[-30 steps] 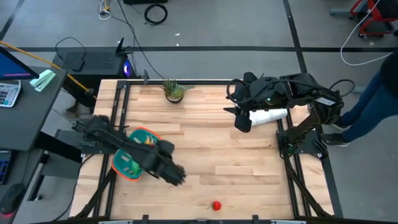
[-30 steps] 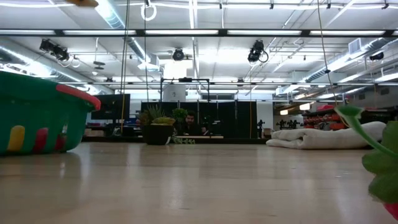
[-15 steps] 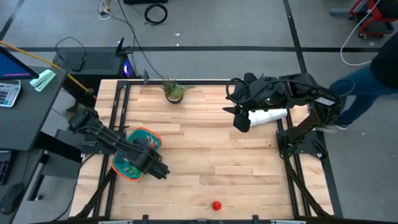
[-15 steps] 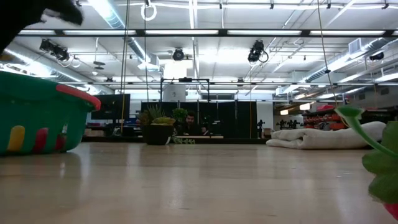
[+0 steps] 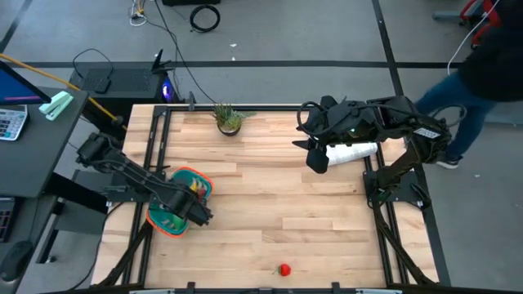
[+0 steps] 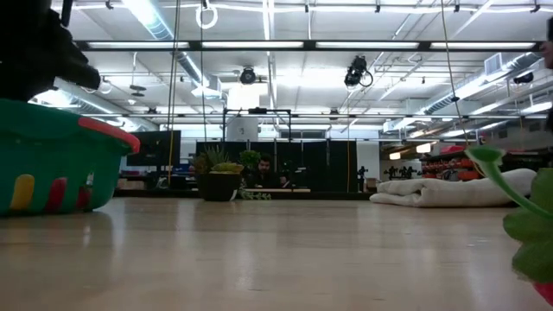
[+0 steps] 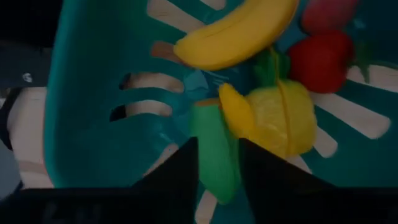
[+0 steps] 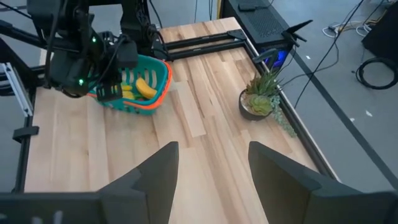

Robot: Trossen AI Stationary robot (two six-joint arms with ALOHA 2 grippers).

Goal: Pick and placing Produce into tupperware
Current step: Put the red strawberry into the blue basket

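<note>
The teal basket [image 5: 163, 219] with its orange rim stands near the table's left edge, and also shows in the low view [image 6: 52, 164] and the right wrist view [image 8: 157, 87]. My left gripper [image 5: 196, 214] hangs over the basket, opening above a green piece [image 7: 214, 155]. A yellow banana [image 7: 236, 31], a lemon [image 7: 280, 118] and red pieces [image 7: 320, 59] lie inside. Another red piece [image 5: 283, 269] lies on the table near its near edge. My right gripper [image 5: 319, 159] waits open over the table's far right part. My left gripper opens its two fingers above the green piece, coming from above and pointing down into the basket. The piece is below the fingertips, beside the lemon. Whether it rests on the basket's floor, I cannot tell.
A spiky potted plant [image 5: 229, 118] stands at the far edge. A folded white cloth [image 5: 353, 153] lies at the right edge under the right arm. Bare wood spans the table's middle. A person [image 5: 482, 65] walks beyond the right side.
My left gripper has moved from the bare wood right of the basket toward the table's left, ending over the basket; its arm now shows at the low view's upper left. The person beyond the right edge has walked on.
</note>
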